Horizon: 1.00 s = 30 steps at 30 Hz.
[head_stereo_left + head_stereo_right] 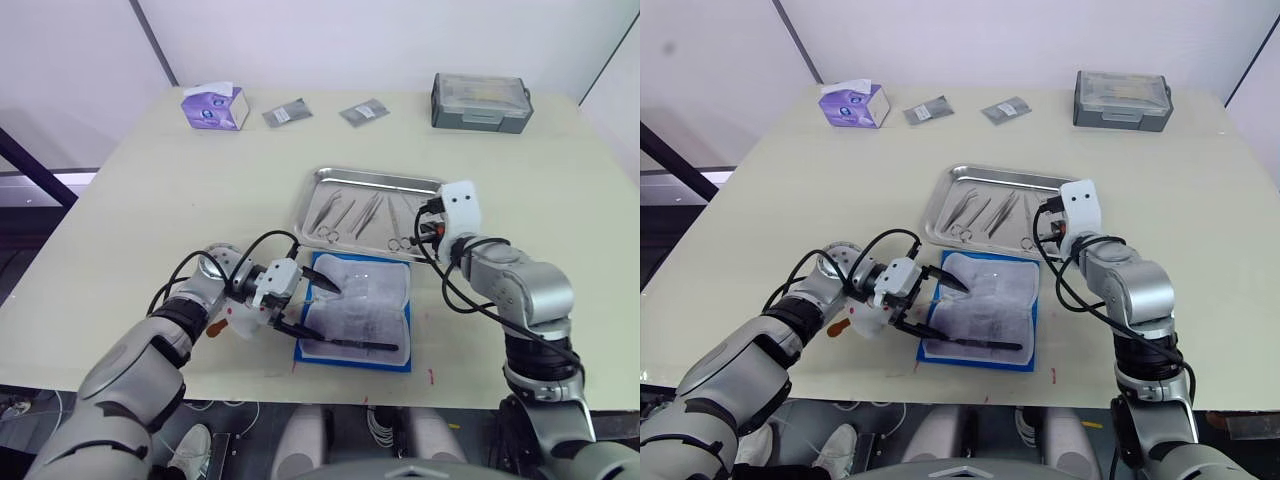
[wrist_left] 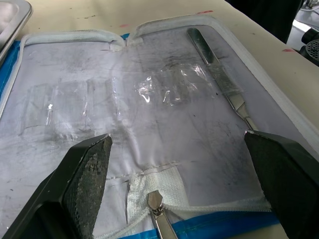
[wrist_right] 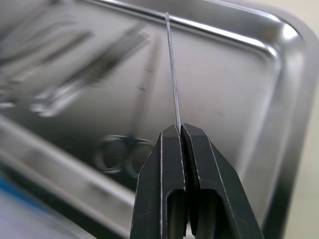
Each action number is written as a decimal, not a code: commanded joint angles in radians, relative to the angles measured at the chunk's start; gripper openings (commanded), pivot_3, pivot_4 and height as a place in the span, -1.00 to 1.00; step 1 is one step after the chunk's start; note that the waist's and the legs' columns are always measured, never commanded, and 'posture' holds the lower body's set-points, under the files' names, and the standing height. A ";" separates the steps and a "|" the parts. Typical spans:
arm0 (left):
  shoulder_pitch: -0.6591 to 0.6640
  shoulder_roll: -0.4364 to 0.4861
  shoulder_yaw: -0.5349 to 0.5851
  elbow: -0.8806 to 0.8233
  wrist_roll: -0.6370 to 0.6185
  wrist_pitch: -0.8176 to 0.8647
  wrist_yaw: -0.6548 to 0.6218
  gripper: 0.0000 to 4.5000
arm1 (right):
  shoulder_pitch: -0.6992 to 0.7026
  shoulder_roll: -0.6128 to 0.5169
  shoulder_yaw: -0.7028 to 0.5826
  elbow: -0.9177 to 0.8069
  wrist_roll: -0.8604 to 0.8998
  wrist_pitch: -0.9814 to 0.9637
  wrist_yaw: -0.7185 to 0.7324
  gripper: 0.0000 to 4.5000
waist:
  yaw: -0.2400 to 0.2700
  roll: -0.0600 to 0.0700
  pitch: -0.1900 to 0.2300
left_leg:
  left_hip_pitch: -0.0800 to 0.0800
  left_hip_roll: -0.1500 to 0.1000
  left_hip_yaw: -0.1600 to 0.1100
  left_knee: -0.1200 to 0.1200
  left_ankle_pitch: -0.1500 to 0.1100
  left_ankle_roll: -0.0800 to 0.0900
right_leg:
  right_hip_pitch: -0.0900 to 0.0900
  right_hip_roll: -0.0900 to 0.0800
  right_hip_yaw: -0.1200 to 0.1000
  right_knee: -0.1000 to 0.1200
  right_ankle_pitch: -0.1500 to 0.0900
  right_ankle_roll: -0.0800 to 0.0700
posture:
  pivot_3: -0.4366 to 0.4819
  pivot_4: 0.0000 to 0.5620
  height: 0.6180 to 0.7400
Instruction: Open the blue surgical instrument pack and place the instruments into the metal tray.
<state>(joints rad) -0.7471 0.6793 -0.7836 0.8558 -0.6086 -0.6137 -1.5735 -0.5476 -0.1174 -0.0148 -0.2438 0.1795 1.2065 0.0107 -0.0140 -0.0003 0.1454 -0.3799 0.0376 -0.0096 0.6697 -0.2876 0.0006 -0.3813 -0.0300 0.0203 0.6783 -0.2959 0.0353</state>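
The right hand [image 3: 180,130] is clamped on a thin tool [image 3: 172,69] over the tray [image 1: 325,180]. The left hand [image 2: 179,149], fingers apart, rests over the open pack [image 1: 360,310] on the desk [image 1: 150,200].

A purple tissue box [image 1: 213,107], two grey foil packets [image 1: 287,114] and a grey lidded box [image 1: 481,102] line the table's [image 1: 120,230] far edge.

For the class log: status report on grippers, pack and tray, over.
Left gripper open over the open pack. Right gripper shut on a thin instrument above the tray. One tool left in pack. Nothing in the way.
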 commanded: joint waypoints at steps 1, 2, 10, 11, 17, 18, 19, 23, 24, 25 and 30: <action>0.035 0.004 -0.038 0.054 0.073 -0.002 -0.041 1.00 | -0.029 0.021 0.001 0.034 -0.034 -0.068 -0.034 -0.98 | -0.001 0.000 0.000 | 0.000 0.000 0.000 0.000 0.000 0.000 | 0.000 0.000 0.000 0.000 0.000 0.000 | -0.05 -0.47 1.00; 0.035 0.004 -0.038 0.053 0.073 -0.002 -0.041 1.00 | -0.033 0.029 0.002 0.049 -0.038 -0.079 -0.037 -0.98 | -0.001 0.000 0.000 | 0.000 0.000 0.000 0.000 0.000 0.000 | 0.000 0.000 0.000 0.000 0.000 0.000 | -0.05 -0.47 1.00; 0.031 0.006 -0.041 0.050 0.073 0.000 -0.041 1.00 | -0.036 0.044 0.002 0.091 -0.038 -0.124 -0.005 -0.56 | -0.002 0.000 0.000 | 0.000 0.000 0.000 0.000 0.000 0.000 | 0.000 0.000 0.000 0.000 0.000 0.000 | -0.05 -0.47 1.00; 0.031 0.006 -0.041 0.050 0.073 0.000 -0.041 1.00 | -0.034 0.040 0.000 0.078 -0.033 -0.128 0.007 -0.36 | -0.002 0.000 0.000 | 0.000 0.000 0.000 0.000 0.000 0.000 | 0.000 0.000 0.000 0.000 0.000 0.000 | -0.05 -0.47 1.00; 0.033 0.009 -0.042 0.047 0.071 0.002 -0.041 1.00 | -0.024 -0.003 -0.020 -0.078 0.021 -0.182 0.099 0.82 | -0.002 0.000 0.000 | 0.000 0.000 -0.001 0.000 0.000 0.000 | 0.000 0.000 0.000 0.000 0.000 0.000 | -0.05 -0.47 1.00; 0.034 0.010 -0.041 0.046 0.070 0.003 -0.041 1.00 | -0.009 -0.023 -0.021 -0.123 0.050 -0.195 0.143 0.98 | -0.002 0.000 0.000 | 0.000 0.000 -0.001 0.000 0.000 0.000 | 0.000 0.000 0.000 0.000 0.000 0.000 | -0.05 -0.47 1.00; 0.035 0.010 -0.041 0.046 0.070 0.003 -0.041 1.00 | 0.008 -0.049 -0.019 -0.164 0.079 -0.209 0.194 0.98 | -0.002 0.000 0.000 | 0.000 0.000 -0.001 0.000 0.000 0.000 | 0.000 0.000 0.000 0.000 0.000 0.000 | -0.05 -0.47 1.00; 0.037 0.010 -0.042 0.044 0.068 0.004 -0.041 1.00 | 0.175 -0.233 0.035 -0.312 0.182 -0.294 0.467 0.98 | 0.001 0.000 0.000 | -0.001 0.000 -0.001 0.000 0.000 0.000 | 0.000 0.000 0.000 -0.001 0.000 0.000 | -0.05 -0.47 1.00; 0.037 0.009 -0.042 0.044 0.068 0.004 -0.041 1.00 | 0.221 -0.282 0.049 -0.340 0.203 -0.326 0.532 0.98 | -0.001 0.000 0.000 | -0.001 0.000 -0.001 0.000 0.000 0.000 | 0.000 0.000 0.000 -0.001 0.000 0.000 | -0.05 -0.47 1.00; 0.037 0.009 -0.041 0.045 0.068 0.004 -0.041 1.00 | 0.269 -0.324 0.057 -0.366 0.226 -0.347 0.591 0.98 | 0.002 0.001 0.000 | -0.001 0.000 -0.001 0.000 0.000 0.000 | 0.001 0.001 0.001 -0.002 0.000 0.000 | -0.05 -0.47 1.00; 0.040 0.010 -0.041 0.045 0.068 0.003 -0.041 1.00 | 0.395 -0.488 0.153 -0.401 0.219 -0.460 0.756 0.98 | -0.013 0.001 0.000 | 0.001 0.000 -0.001 0.000 -0.001 0.001 | 0.002 0.003 0.005 0.000 -0.001 0.001 | -0.05 -0.47 1.00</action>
<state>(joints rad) -0.7433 0.6899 -0.7819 0.8581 -0.6079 -0.6144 -1.5737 -0.1680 -0.5626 0.1001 -0.5995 0.4025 0.8098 0.7034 -0.0268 0.0010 0.1458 -0.3790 0.0373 -0.0102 0.6698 -0.2881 0.0015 -0.3790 -0.0269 0.0253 0.6776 -0.2966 0.0364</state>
